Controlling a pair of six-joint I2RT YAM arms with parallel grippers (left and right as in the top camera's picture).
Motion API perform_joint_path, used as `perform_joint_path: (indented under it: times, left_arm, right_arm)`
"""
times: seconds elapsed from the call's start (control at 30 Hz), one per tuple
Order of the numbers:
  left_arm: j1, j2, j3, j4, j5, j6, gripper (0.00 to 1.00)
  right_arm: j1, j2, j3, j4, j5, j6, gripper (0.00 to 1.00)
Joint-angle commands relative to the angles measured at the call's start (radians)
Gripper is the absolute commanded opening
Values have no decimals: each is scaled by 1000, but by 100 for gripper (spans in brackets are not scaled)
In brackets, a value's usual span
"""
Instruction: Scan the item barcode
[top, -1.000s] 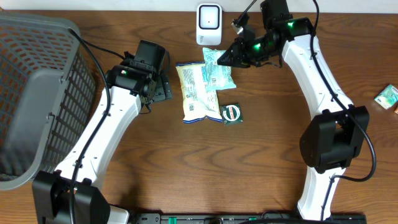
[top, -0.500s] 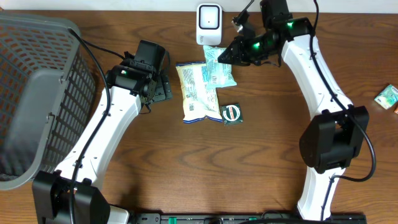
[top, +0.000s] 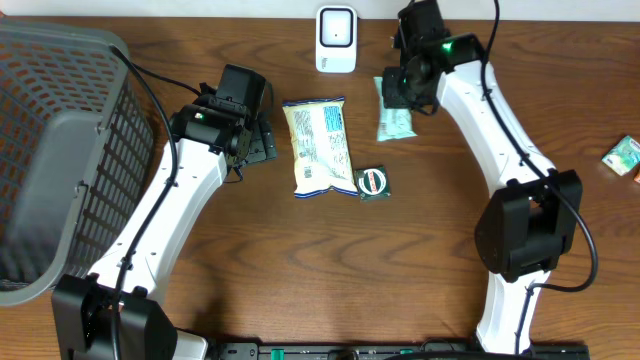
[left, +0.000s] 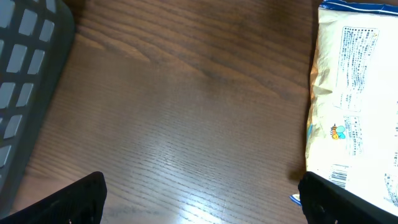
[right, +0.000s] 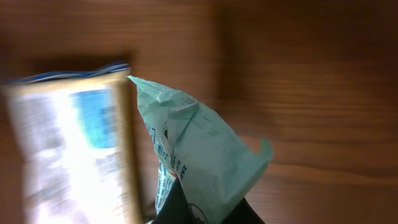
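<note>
My right gripper (top: 402, 88) (right: 202, 210) is shut on a pale green packet (top: 395, 120) (right: 200, 148), which hangs from the fingers just right of the white barcode scanner (top: 337, 38). The right wrist view is blurred by motion. A yellow snack bag (top: 318, 146) (left: 357, 106) (right: 68, 149) lies flat at the table's middle, with a small dark green round-label packet (top: 372, 181) at its lower right corner. My left gripper (top: 262, 141) (left: 202, 208) stands open just left of the yellow bag, with only bare wood between its fingers (left: 68, 199).
A large grey mesh basket (top: 60, 150) (left: 25, 74) fills the left side. A small green box (top: 624, 156) lies at the far right edge. The scanner stands against the table's back edge.
My right arm has swung the green packet off the yellow bag and to the right, turning it beside the scanner. The left arm has stayed still.
</note>
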Motion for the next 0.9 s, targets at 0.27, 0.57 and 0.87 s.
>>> perform_joint_path:
  times: [0.27,0.57,0.87]
  left_arm:
    - [2,-9,5,-5,-16,6,98]
    - [2,-9,5,-5,-16,6,98]
    - [2,-9,5,-5,-16,6,98]
  right_arm:
    - [38,-33,-176,114,606,48,1]
    - [58,-33,-177,428,591,-172,1]
    - [66,-29,-177,860,372,-637,1]
